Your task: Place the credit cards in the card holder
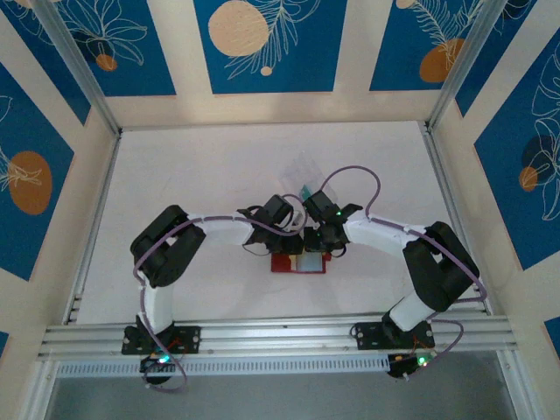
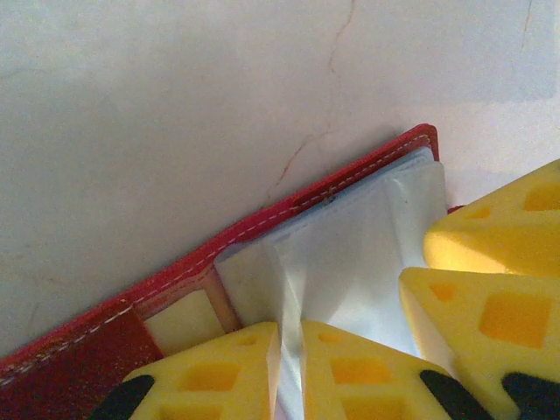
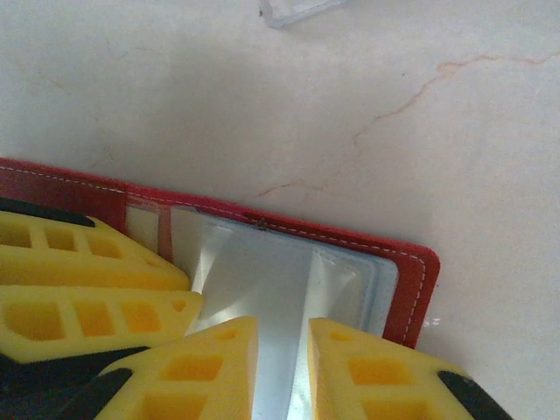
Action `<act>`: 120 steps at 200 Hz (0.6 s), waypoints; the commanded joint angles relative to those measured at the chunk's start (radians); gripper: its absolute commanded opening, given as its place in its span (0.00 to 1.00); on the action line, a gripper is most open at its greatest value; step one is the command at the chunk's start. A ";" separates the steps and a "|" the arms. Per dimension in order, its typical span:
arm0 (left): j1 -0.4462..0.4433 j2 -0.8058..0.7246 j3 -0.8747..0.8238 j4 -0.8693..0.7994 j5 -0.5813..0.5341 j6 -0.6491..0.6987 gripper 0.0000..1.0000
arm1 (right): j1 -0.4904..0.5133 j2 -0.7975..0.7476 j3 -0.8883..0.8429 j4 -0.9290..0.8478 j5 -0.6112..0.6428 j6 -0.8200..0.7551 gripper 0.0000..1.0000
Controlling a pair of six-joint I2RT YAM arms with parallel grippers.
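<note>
The card holder is a red wallet lying open on the white table between the two arms. Its pale clear inner pocket faces up inside the stitched red rim. My left gripper is shut on a raised fold of that pocket. From the other side my right gripper stands a little open over the same pocket. Each wrist view also shows the other gripper's yellow fingers close beside. A small teal-green credit card lies just beyond the grippers, partly hidden.
A clear plastic case lies behind the grippers, and its corner shows at the top of the right wrist view. Aluminium rails run along the near edge, and patterned blue walls close in the table.
</note>
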 commanded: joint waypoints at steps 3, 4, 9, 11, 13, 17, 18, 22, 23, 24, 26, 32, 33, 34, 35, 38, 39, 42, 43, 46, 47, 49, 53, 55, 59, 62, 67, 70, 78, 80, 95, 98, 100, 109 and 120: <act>-0.014 0.046 -0.032 -0.031 -0.014 0.008 0.15 | 0.006 -0.013 -0.002 -0.011 0.026 -0.010 0.27; -0.014 0.045 -0.032 -0.031 -0.014 0.008 0.15 | 0.007 -0.013 -0.001 -0.013 0.030 -0.010 0.27; -0.014 0.046 -0.034 -0.031 -0.014 0.008 0.15 | 0.011 -0.016 0.005 -0.023 0.046 -0.016 0.28; -0.014 0.046 -0.034 -0.031 -0.014 0.008 0.15 | 0.013 -0.016 0.007 -0.027 0.052 -0.018 0.29; -0.015 0.046 -0.033 -0.031 -0.014 0.007 0.15 | 0.014 -0.016 0.012 -0.031 0.057 -0.021 0.29; -0.014 0.046 -0.035 -0.031 -0.014 0.008 0.15 | 0.017 -0.015 0.018 -0.039 0.065 -0.025 0.29; -0.014 0.046 -0.035 -0.030 -0.015 0.008 0.15 | 0.019 -0.015 0.023 -0.043 0.068 -0.028 0.29; -0.014 0.046 -0.036 -0.031 -0.015 0.008 0.15 | 0.021 -0.013 0.028 -0.050 0.073 -0.030 0.29; -0.014 0.046 -0.036 -0.030 -0.016 0.008 0.15 | 0.022 -0.013 0.029 -0.051 0.074 -0.031 0.29; -0.014 0.046 -0.036 -0.030 -0.016 0.008 0.15 | 0.022 -0.012 0.031 -0.051 0.075 -0.032 0.29; -0.014 0.045 -0.038 -0.029 -0.017 0.008 0.15 | 0.022 -0.010 0.034 -0.054 0.075 -0.033 0.29; -0.014 0.045 -0.041 -0.027 -0.016 0.007 0.15 | 0.022 -0.005 0.040 -0.058 0.077 -0.038 0.29; -0.014 0.045 -0.041 -0.027 -0.016 0.007 0.15 | 0.022 -0.005 0.041 -0.058 0.078 -0.038 0.29; -0.014 0.044 -0.041 -0.027 -0.016 0.006 0.15 | 0.022 -0.004 0.042 -0.058 0.078 -0.039 0.29; -0.014 0.044 -0.043 -0.026 -0.017 0.006 0.15 | 0.022 -0.004 0.042 -0.058 0.078 -0.039 0.29; -0.014 0.043 -0.044 -0.025 -0.016 0.006 0.15 | 0.022 0.000 0.044 -0.057 0.077 -0.040 0.29; -0.014 0.043 -0.044 -0.025 -0.016 0.006 0.15 | 0.021 0.001 0.044 -0.057 0.076 -0.040 0.29; -0.014 0.043 -0.046 -0.022 -0.016 0.004 0.15 | 0.022 0.005 0.047 -0.056 0.077 -0.042 0.29; -0.014 0.043 -0.046 -0.022 -0.016 0.004 0.15 | 0.022 0.005 0.048 -0.056 0.077 -0.043 0.29; -0.014 0.043 -0.047 -0.021 -0.016 0.004 0.15 | 0.022 0.009 0.049 -0.056 0.077 -0.044 0.29; -0.014 0.043 -0.047 -0.020 -0.016 0.003 0.15 | 0.022 0.010 0.049 -0.055 0.076 -0.045 0.29; -0.014 0.043 -0.048 -0.020 -0.016 0.003 0.15 | 0.022 0.012 0.051 -0.054 0.076 -0.046 0.29; -0.014 0.041 -0.049 -0.018 -0.016 0.002 0.15 | 0.022 0.018 0.052 -0.052 0.075 -0.046 0.29; -0.014 0.041 -0.051 -0.018 -0.015 0.002 0.15 | 0.021 0.020 0.052 -0.051 0.075 -0.046 0.29; -0.014 0.041 -0.052 -0.017 -0.015 0.000 0.15 | 0.023 0.027 0.054 -0.050 0.075 -0.048 0.29; -0.014 0.041 -0.053 -0.016 -0.014 -0.001 0.15 | 0.022 0.034 0.056 -0.048 0.075 -0.050 0.29; -0.014 0.041 -0.054 -0.013 -0.014 -0.003 0.15 | 0.022 0.041 0.057 -0.046 0.072 -0.052 0.29; -0.014 0.041 -0.056 -0.014 -0.014 -0.002 0.15 | 0.022 0.045 0.058 -0.044 0.073 -0.053 0.29; -0.014 0.040 -0.058 -0.010 -0.014 -0.003 0.15 | 0.022 0.059 0.060 -0.039 0.073 -0.057 0.29; -0.014 0.040 -0.059 -0.009 -0.014 -0.003 0.15 | 0.022 0.063 0.061 -0.038 0.073 -0.057 0.29; -0.014 0.040 -0.059 -0.009 -0.013 -0.003 0.15 | 0.022 0.086 0.064 -0.036 0.082 -0.062 0.29; -0.014 0.040 -0.059 -0.008 -0.013 -0.003 0.15 | 0.022 0.090 0.065 -0.036 0.085 -0.063 0.29; -0.014 0.040 -0.059 -0.009 -0.013 -0.004 0.15 | 0.022 0.092 0.064 -0.034 0.087 -0.063 0.29; -0.014 0.038 -0.059 -0.009 -0.013 -0.004 0.15 | 0.020 0.102 0.060 -0.028 0.095 -0.063 0.29; -0.014 0.038 -0.060 -0.008 -0.013 -0.003 0.15 | 0.023 0.115 0.055 -0.021 0.093 -0.064 0.30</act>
